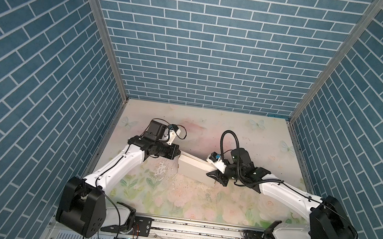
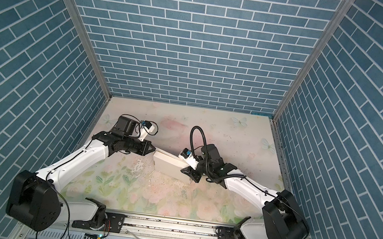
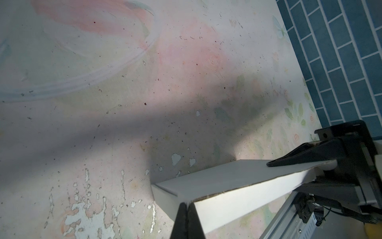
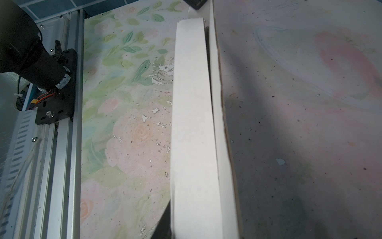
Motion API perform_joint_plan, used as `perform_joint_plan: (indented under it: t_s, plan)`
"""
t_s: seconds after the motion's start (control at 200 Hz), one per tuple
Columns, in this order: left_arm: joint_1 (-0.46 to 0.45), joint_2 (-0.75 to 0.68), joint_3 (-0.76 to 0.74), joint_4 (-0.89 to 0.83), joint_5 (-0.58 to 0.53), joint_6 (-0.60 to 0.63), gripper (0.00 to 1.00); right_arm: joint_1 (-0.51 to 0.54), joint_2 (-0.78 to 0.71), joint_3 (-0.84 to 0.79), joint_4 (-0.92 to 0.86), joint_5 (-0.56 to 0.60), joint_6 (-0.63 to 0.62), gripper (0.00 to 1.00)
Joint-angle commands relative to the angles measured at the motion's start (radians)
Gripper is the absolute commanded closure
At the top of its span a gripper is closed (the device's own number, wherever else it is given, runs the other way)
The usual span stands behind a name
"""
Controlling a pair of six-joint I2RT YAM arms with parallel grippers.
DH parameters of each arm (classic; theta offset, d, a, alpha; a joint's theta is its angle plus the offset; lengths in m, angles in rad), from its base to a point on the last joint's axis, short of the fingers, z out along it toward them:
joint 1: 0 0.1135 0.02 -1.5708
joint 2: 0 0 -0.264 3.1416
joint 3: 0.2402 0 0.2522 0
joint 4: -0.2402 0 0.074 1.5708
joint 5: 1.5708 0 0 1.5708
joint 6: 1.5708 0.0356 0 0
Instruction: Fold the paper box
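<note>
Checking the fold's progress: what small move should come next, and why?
Probably press the left gripper against the paper box at its corner to close the open seam; its jaws are shut there, while the right gripper clamps the other end.

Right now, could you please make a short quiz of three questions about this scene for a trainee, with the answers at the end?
1. True or false: no gripper touches the paper box.
2. The left gripper is: A) wide open, B) shut, C) out of every view.
3. In the left wrist view, a black finger lies on the box's broad face. Which gripper does it belong to?

Key: 1 false; 2 B; 3 the right gripper.
</note>
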Motion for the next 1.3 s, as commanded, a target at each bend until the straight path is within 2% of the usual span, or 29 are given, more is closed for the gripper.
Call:
perform_joint_plan:
  t_s: [0.0, 0.5, 1.295]
  plan:
    - [-0.008, 0.014, 0.006, -0.009, 0.031, -0.021, 0.96, 0.016, -0.007, -0.024, -0.01, 0.015, -0.001, 0.84]
    - [-0.025, 0.01, 0.052, -0.068, 0.025, -0.051, 0.98, 0.025, -0.009, -0.025, -0.023, 0.034, -0.002, 0.84]
    - [-0.045, 0.022, 0.092, -0.113, -0.003, -0.101, 0.99, 0.036, -0.002, -0.027, -0.031, 0.065, -0.001, 0.66]
